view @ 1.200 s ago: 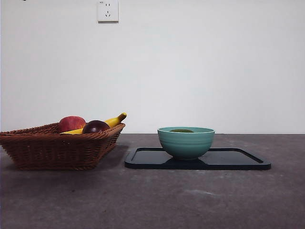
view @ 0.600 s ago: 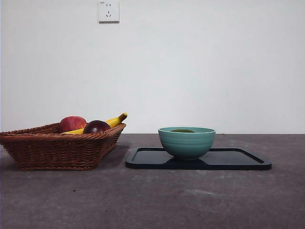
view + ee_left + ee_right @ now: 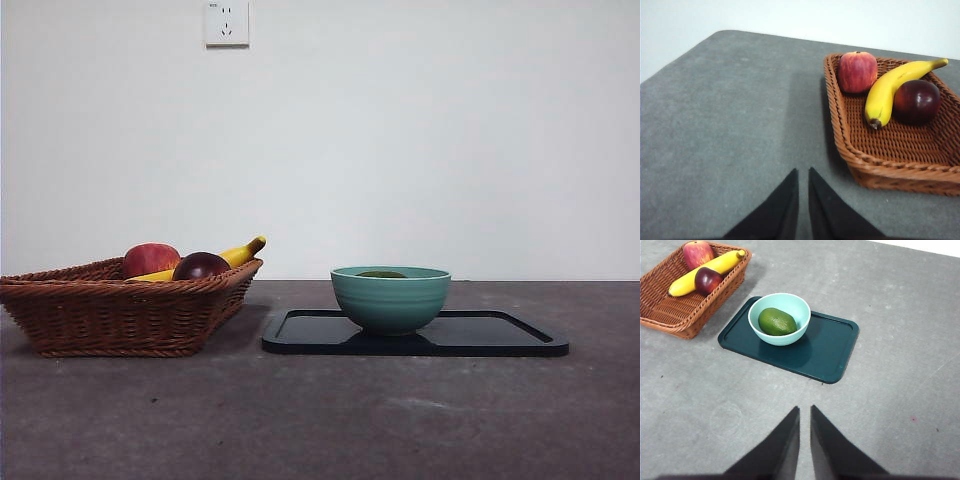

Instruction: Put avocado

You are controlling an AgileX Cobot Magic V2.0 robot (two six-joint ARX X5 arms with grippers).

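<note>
The dark green avocado (image 3: pixel 776 322) lies inside the teal bowl (image 3: pixel 780 318), which stands on the dark tray (image 3: pixel 830 357). In the front view only the avocado's top (image 3: pixel 381 274) shows over the rim of the bowl (image 3: pixel 390 299) on the tray (image 3: pixel 480 338). My right gripper (image 3: pixel 804 412) is shut and empty, high above the table, well back from the tray. My left gripper (image 3: pixel 803 175) is shut and empty over bare table beside the wicker basket (image 3: pixel 880 165). Neither arm shows in the front view.
The wicker basket (image 3: pixel 120 310) at the left holds a red apple (image 3: pixel 150 259), a banana (image 3: pixel 236 254) and a dark purple fruit (image 3: pixel 200 266). They also show in the right wrist view, in the basket (image 3: pixel 670 310). A wall socket (image 3: pixel 226 22) is on the back wall.
</note>
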